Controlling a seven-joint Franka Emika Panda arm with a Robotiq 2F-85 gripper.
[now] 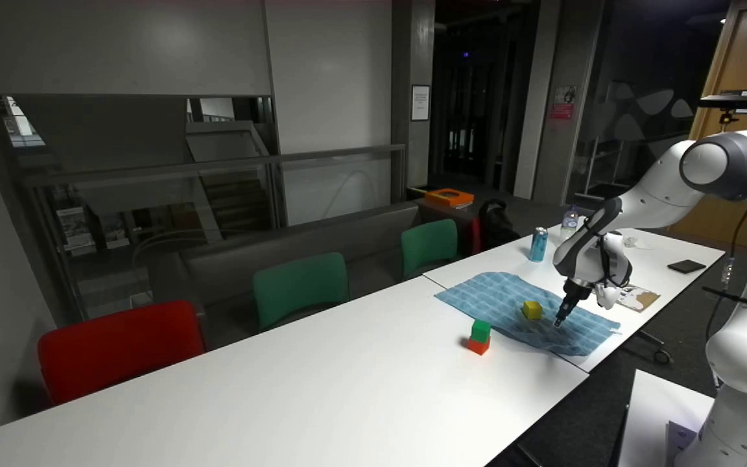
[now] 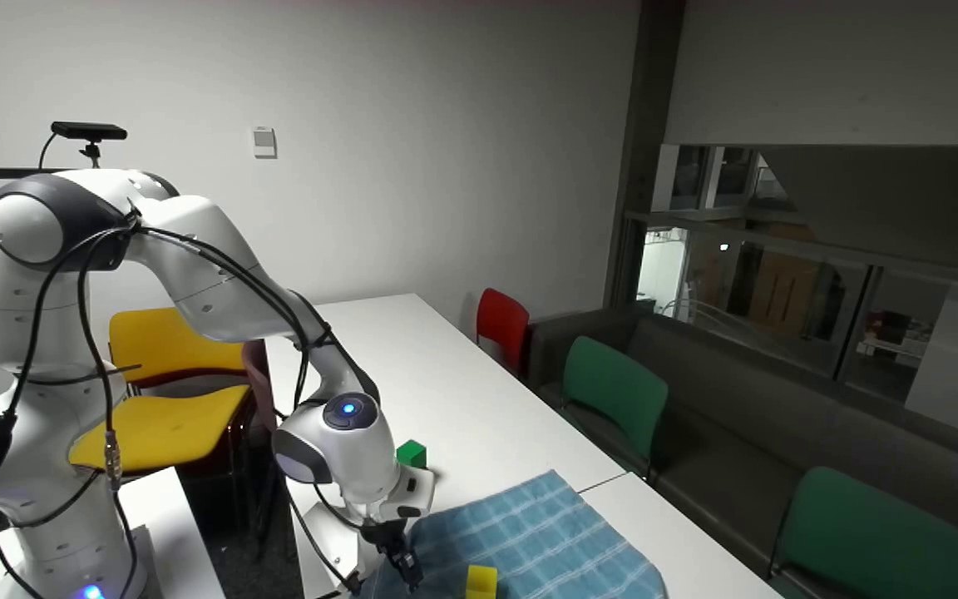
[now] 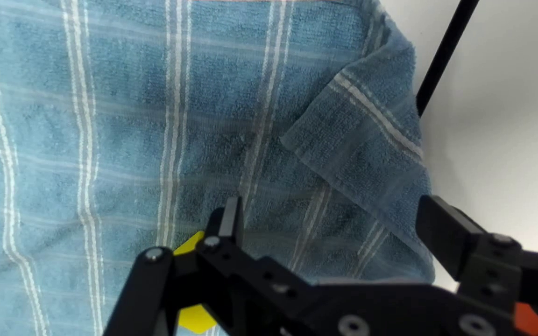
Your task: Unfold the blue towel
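Observation:
The blue towel (image 1: 497, 298) lies mostly spread on the white table, with pale stripes crossing it. In the wrist view, a corner flap (image 3: 357, 130) of the towel (image 3: 124, 116) is doubled back over itself along the edge. My gripper (image 3: 329, 212) stands open above this part, nothing between its fingers. One finger is over the cloth, the other just past the towel's edge over bare table. In both exterior views the gripper (image 1: 559, 321) points down at the towel; whether its tips touch the cloth I cannot tell. A yellow block (image 1: 532, 310) rests on the towel beside the gripper.
A green block (image 1: 480, 330) sits on a red block (image 1: 479, 346) close to the towel's edge. Behind stand a blue can (image 1: 538, 244) and a bottle (image 1: 569, 222). A picture sheet (image 1: 638, 298) and a dark flat object (image 1: 686, 266) lie on the table.

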